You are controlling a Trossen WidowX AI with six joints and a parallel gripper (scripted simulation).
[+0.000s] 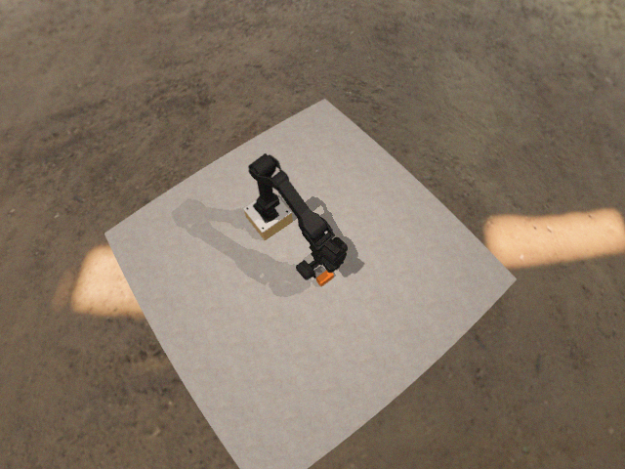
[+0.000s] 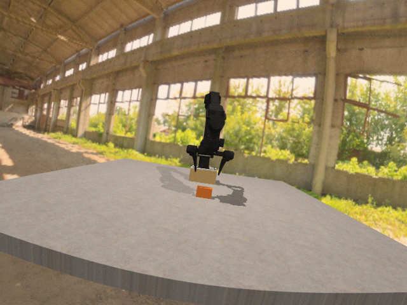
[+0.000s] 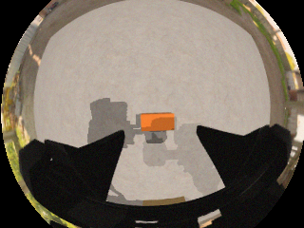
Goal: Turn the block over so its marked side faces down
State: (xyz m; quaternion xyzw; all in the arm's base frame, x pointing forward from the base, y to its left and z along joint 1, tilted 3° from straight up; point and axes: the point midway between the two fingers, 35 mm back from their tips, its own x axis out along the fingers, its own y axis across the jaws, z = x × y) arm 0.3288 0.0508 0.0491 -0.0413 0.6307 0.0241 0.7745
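Note:
The orange block (image 1: pixel 324 277) (image 2: pixel 204 192) (image 3: pixel 157 122) rests on the table (image 1: pixel 303 363) (image 2: pixel 184 236) (image 3: pixel 152 57). Its upper face in the wrist view and its face toward the exterior camera look plain orange. I see no clear mark on it; its underside and the side toward the base are hidden. My gripper (image 2: pixel 207 173) (image 3: pixel 161 132) is open and empty. It hangs above the table over the block's base side, with the fingers spread wider than the block. In the wrist view the block lies just beyond the line between the fingertips, partly in shadow.
The arm's base box (image 1: pixel 275 228) (image 2: pixel 202 176) (image 3: pixel 163 201) stands behind the block, with a pale plate on top. Shadows of the arm and fingers fall on the table around the block. The table's edges are well away from the block.

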